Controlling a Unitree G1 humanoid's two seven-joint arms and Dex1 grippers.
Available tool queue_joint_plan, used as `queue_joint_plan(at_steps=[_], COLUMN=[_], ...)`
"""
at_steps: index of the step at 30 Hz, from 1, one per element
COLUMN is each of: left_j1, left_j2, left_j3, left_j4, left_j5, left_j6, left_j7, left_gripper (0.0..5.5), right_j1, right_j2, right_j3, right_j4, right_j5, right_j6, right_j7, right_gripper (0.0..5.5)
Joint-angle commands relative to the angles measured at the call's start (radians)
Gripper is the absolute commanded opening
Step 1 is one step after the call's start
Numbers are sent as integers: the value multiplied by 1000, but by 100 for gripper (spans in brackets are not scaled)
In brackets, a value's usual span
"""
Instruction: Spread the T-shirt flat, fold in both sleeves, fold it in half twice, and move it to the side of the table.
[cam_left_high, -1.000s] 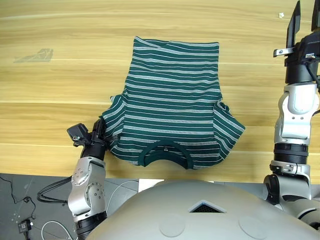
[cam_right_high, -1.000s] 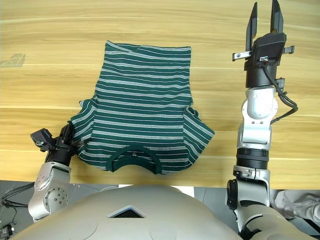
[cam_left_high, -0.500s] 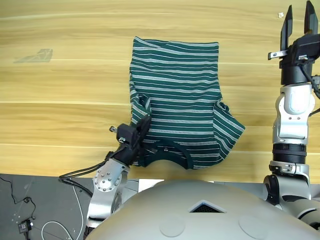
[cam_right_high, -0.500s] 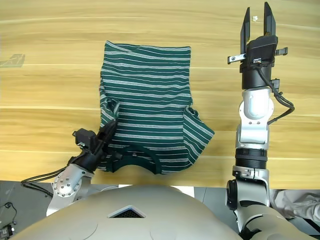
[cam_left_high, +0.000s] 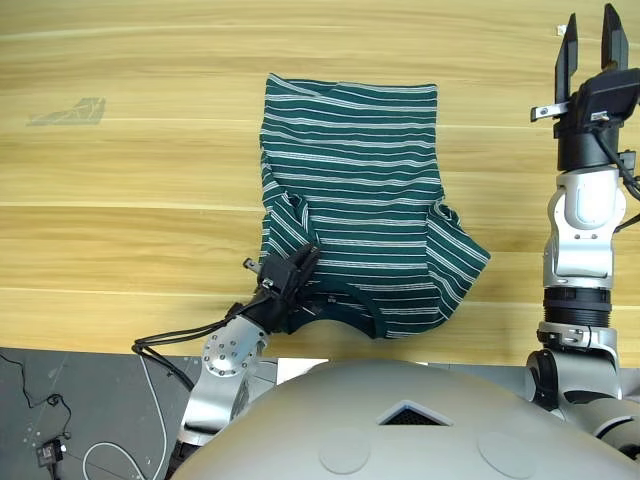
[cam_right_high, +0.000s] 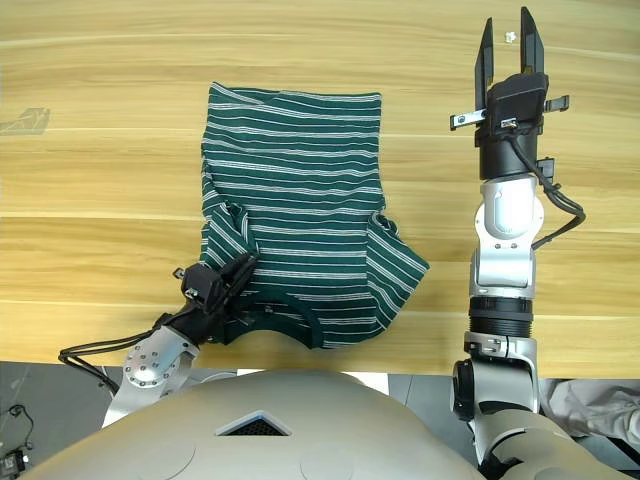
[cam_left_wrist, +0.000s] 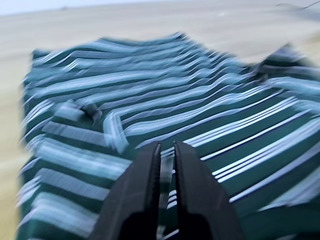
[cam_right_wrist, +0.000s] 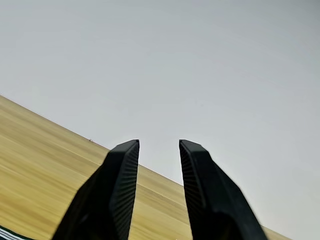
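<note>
Head views: the dark green, white-striped cotton T-shirt (cam_left_high: 350, 180) lies on the pale wooden table (cam_left_high: 120, 200), long axis running away from the robot, collar nearest. Its outspread right sleeve (cam_left_high: 458, 255) sits robot-ward and left of the raised, spread-fingered right gripper (cam_left_high: 591, 22), the nearer arm. Left wrist view: left gripper (cam_left_wrist: 167, 145) pinched to a slit, seemingly on cloth left of the collar, the contact itself hidden. Right wrist view: parted fingers above bare table, shirt cut off at the edge.
</note>
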Motion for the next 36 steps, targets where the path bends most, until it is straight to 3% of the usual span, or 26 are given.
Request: queue_joint_plan(at_steps=[1, 5, 9, 12, 15, 18, 20, 23, 36], left_j1=[16, 41, 25, -40, -85, -110, -113, -103, -116], left_j2=[50, 87, 66, -17, -63, -54, -52, -59, -77], left_j3=[-40, -71, -28, 121, 291, 368, 375, 370, 346], left_j4=[-68, -123, -137, -95, -62, -61, -60, -64, -31], left_j5=[-39, -140, -210, -233, -256, -247, -246, -237, -212], left_j6=[-14, -42, -33, -6, -7, 0, 10, 19, 50], left_j7=[-63, -139, -112, 49, 174, 204, 202, 197, 197], left_gripper=[121, 134, 134, 134, 134, 134, 138, 138, 138], right_j1=[-7, 10, 61, 190, 395, 457, 481, 473, 419], right_j2=[5, 0, -25, -90, -273, -344, -374, -379, -396], right_j3=[9, 24, 15, 9, 8, -78, -92, -82, 7], right_j4=[13, 3, -19, -114, -180, -103, -61, -8, 80], right_j5=[2, 18, 94, 392, 603, 723, 747, 711, 525], right_j6=[9, 19, 65, 257, 382, 470, 495, 520, 537], right_j7=[17, 52, 144, 431, 836, 1017, 1107, 1134, 1147], right_gripper=[148, 148, 148, 148, 148, 148, 181, 233, 233])
